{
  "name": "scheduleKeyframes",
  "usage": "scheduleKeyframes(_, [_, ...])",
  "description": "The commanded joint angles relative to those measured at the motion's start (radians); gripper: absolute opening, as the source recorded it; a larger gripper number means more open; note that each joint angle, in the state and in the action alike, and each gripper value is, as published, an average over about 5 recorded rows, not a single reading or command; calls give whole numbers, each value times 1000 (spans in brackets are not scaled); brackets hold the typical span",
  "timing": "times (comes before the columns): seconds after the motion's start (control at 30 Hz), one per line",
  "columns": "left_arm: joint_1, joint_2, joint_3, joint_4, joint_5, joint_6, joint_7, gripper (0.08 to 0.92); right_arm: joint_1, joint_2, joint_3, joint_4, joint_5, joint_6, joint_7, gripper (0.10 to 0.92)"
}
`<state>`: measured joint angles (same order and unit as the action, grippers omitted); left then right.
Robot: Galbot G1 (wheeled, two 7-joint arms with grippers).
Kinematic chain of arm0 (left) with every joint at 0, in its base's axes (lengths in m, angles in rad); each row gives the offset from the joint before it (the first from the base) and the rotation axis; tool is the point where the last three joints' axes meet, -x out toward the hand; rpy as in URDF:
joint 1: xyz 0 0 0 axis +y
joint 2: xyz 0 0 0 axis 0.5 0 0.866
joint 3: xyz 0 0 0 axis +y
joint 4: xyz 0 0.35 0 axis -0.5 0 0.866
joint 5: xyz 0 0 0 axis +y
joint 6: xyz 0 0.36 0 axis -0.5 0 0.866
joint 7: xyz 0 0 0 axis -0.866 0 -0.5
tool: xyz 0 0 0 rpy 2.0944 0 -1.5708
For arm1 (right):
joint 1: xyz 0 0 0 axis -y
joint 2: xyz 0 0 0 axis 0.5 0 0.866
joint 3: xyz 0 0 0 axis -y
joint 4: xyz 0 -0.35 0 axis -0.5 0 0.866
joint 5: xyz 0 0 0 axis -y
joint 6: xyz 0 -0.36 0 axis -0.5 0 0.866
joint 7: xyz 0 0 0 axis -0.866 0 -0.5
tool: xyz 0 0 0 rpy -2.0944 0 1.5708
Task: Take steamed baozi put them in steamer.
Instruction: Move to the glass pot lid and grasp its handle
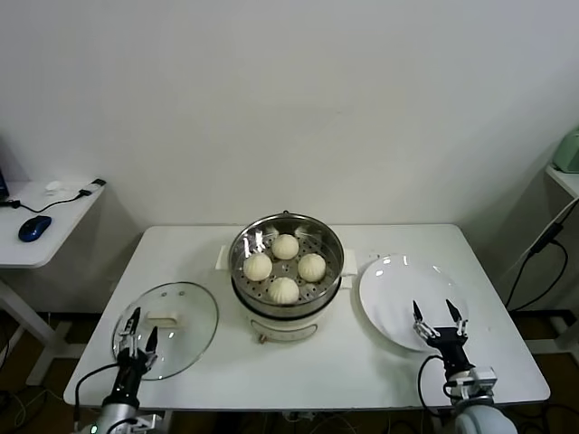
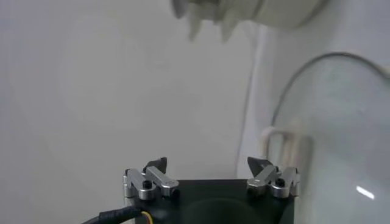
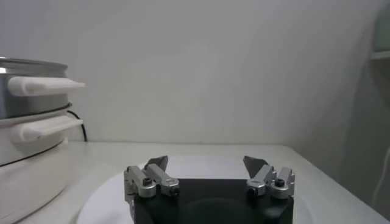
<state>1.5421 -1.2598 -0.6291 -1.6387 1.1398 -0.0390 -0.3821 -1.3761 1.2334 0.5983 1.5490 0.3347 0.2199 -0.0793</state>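
Several pale baozi (image 1: 284, 266) sit on the perforated tray inside the shiny steel steamer (image 1: 248, 240), which stands on a white base at the table's middle. The steamer's side and white handles show in the right wrist view (image 3: 24, 115). My right gripper (image 1: 439, 316) is open and empty, low over the near edge of the white plate (image 1: 398, 280). My left gripper (image 1: 137, 327) is open and empty, raised over the near edge of the glass lid (image 1: 185, 312).
The glass lid with a white handle (image 1: 164, 319) lies flat at the table's left; it also shows in the left wrist view (image 2: 341, 128). The white plate (image 3: 201, 167) lies at the right. A side desk with a blue mouse (image 1: 34, 227) stands far left.
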Motion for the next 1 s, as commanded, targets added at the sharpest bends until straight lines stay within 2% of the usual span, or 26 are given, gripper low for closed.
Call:
scheduleKeyframes(0.03, [-19, 0, -1, 102, 181, 7, -39, 823, -17, 24, 12, 17, -21, -3, 12, 823])
scheduleKeyframes(0.33, [-95, -34, 12, 165, 220, 30, -52, 823, -27, 41, 18, 20, -30, -1, 18, 823])
scheduleKeyframes(0.93, [-204, -33, 24, 233, 230, 69, -55, 821, -37, 53, 19, 10, -52, 1, 13, 823])
scheduleKeyframes(1.0, [-208, -32, 27, 246, 232, 74, -54, 797, -36, 54, 18, 9, -53, 1, 13, 823])
